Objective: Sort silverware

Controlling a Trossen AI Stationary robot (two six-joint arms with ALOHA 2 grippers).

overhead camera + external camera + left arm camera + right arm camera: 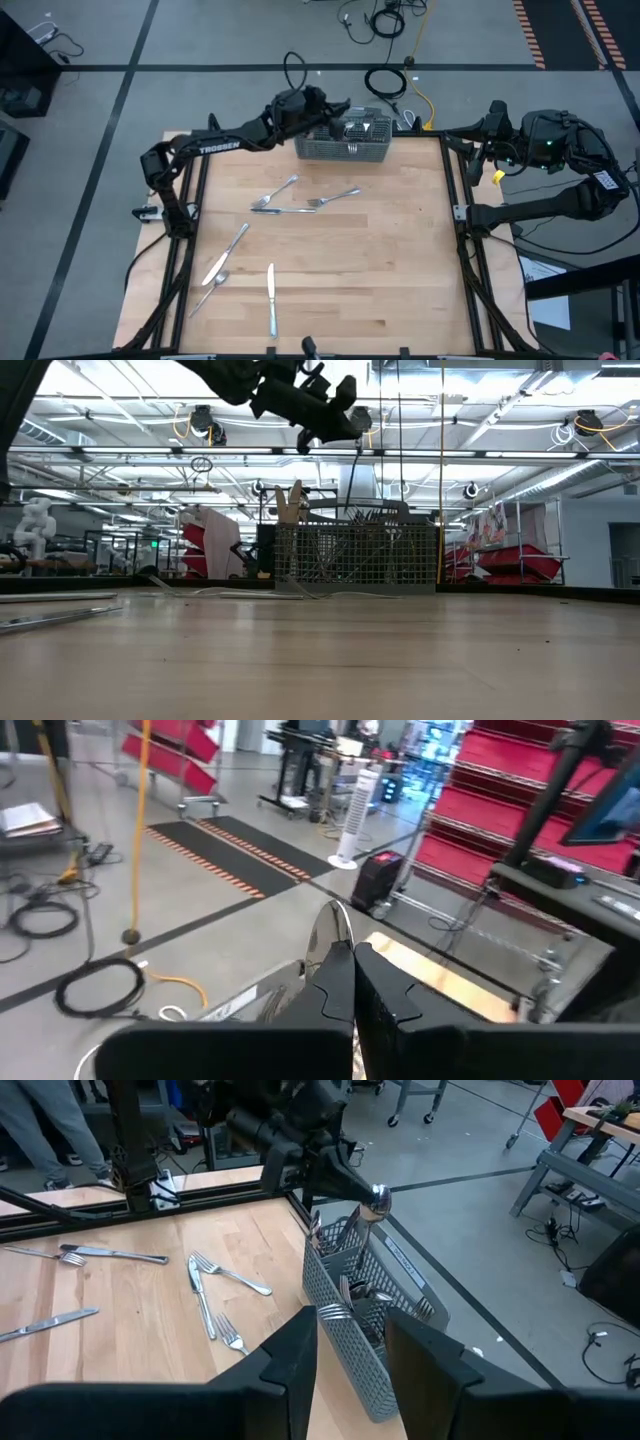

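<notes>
A grey wire-mesh basket [345, 142] stands at the table's far edge with several pieces of silverware upright in it [350, 1295]. My left gripper [341, 105] hangs over the basket's middle, shut on a spoon [377, 1200]. Loose silverware lies on the wood: two forks [277, 191] [336, 197], a knife [285, 210] between them, and another knife [228, 251], a third fork and a third knife [271, 298] nearer the front. My right gripper [350, 1365] waits open and holding nothing, high off the table's far right corner. My left gripper pinches the spoon between its two shut fingers just below the bowl [331, 928], which sticks out past the fingertips [345, 965]. The fingers reach out nearly level from the table's left. The spoon is lifted clear, its handle [352, 475] slanting down toward the basket.
The basket [355, 555] rises well above the tabletop at the far edge. Black rails [455, 190] frame the table's sides. Cables [385, 82] lie on the floor beyond the far edge. The table's right third is bare wood [400, 260].
</notes>
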